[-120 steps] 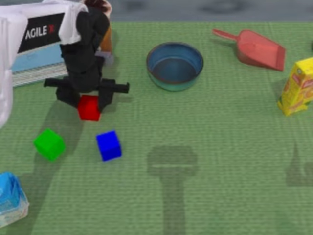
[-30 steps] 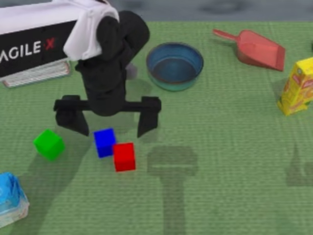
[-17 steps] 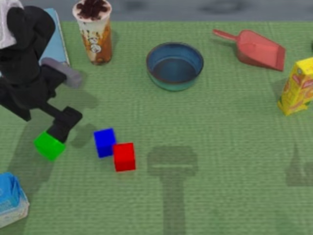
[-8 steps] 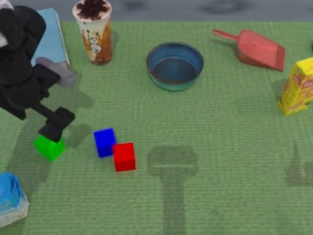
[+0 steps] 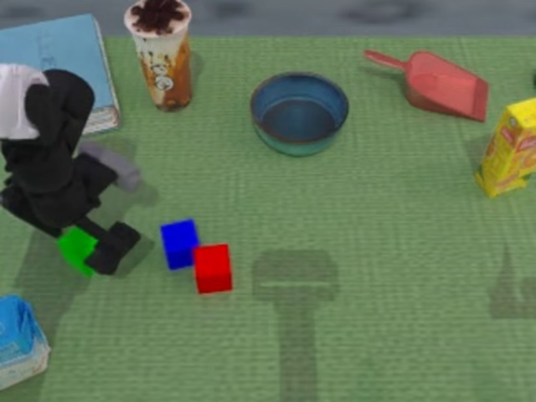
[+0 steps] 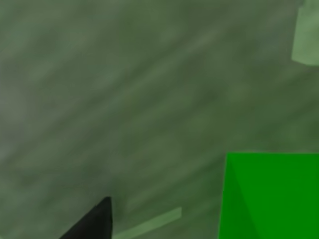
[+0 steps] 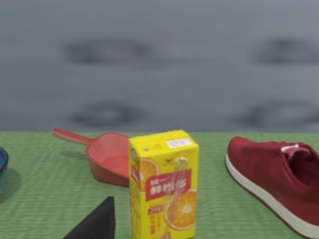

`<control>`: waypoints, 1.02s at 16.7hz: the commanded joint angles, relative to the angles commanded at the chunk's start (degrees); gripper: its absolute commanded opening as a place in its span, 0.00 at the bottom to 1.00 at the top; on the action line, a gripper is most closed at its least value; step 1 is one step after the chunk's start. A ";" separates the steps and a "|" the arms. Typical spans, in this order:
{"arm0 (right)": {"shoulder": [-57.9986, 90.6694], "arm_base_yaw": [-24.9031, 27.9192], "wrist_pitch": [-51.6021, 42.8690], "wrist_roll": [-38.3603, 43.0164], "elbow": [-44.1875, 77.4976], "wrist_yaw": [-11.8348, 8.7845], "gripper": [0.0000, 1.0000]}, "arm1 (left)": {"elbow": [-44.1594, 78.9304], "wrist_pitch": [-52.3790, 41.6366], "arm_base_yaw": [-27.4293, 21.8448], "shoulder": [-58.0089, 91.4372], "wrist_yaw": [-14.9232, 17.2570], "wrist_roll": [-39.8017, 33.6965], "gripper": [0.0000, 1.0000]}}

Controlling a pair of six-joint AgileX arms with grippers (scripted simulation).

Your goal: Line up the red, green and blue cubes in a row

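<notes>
Green, small and solid, the cube (image 5: 77, 247) is bracketed by the spread, not yet closed fingers of the left gripper (image 5: 88, 249), left of the touching blue cube (image 5: 179, 244) and red cube (image 5: 213, 268).

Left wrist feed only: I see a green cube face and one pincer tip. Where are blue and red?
Observer: In the top view, the blue cube and the red cube sit corner to corner, right of the green cube.
Operator: Pincer straddling green?
Observer: Yes. The left pincer is low around it, with one finger on the blue-facing side.
Operator: Right arm?
Observer: It is outside the top view; its wrist camera faces a juice carton.
</notes>
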 joint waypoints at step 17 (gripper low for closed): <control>0.00 0.00 0.00 0.00 0.00 0.00 1.00 | -0.96 1.59 0.03 0.81 0.01 0.05 0.10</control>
